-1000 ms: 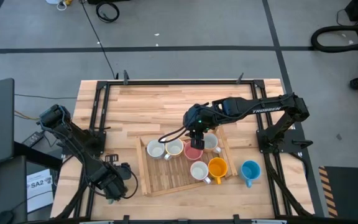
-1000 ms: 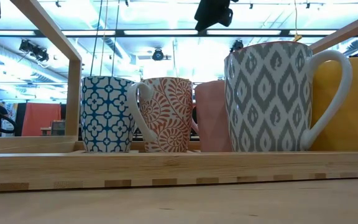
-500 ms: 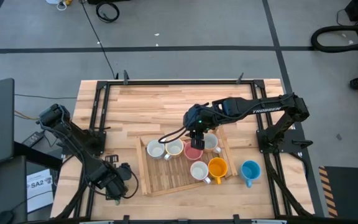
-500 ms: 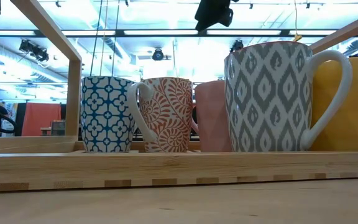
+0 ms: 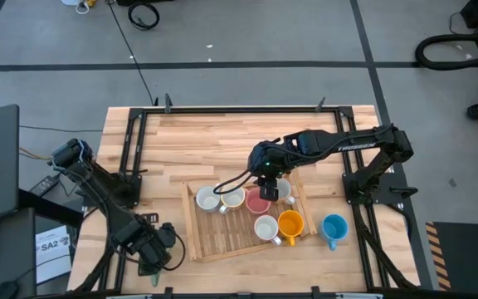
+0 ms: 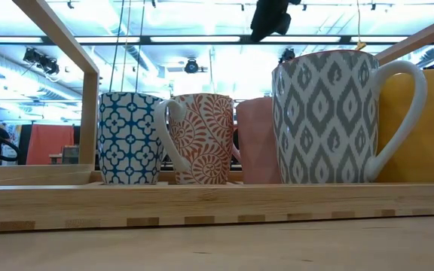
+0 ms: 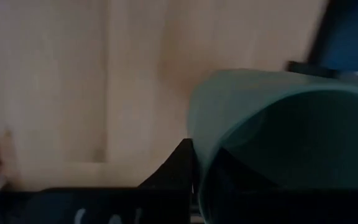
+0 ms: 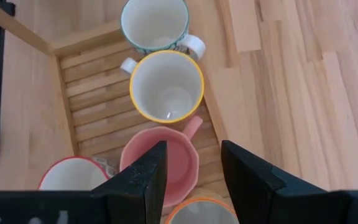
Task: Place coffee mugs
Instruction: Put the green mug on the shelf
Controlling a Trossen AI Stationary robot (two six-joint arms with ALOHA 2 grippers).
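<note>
Both arms are showing as dark, near-black jointed links on black frame mounts at the table edges. Right arm point(image 5: 338, 148) is carrying white lettering along its forearm link, too small to read for certain; a small green light is glowing near its wrist, and a black cable is looping down from there. Right gripper point(image 8: 191, 171) fingers point(image 8: 146, 180) are appearing as flat, angular black plates. Left arm point(image 5: 98, 189) is showing bundled black cabling at its base.

Bare slats in the tray's point(image 5: 191, 218) front-left half; mugs point(image 5: 257, 202) crowding its right.
</note>
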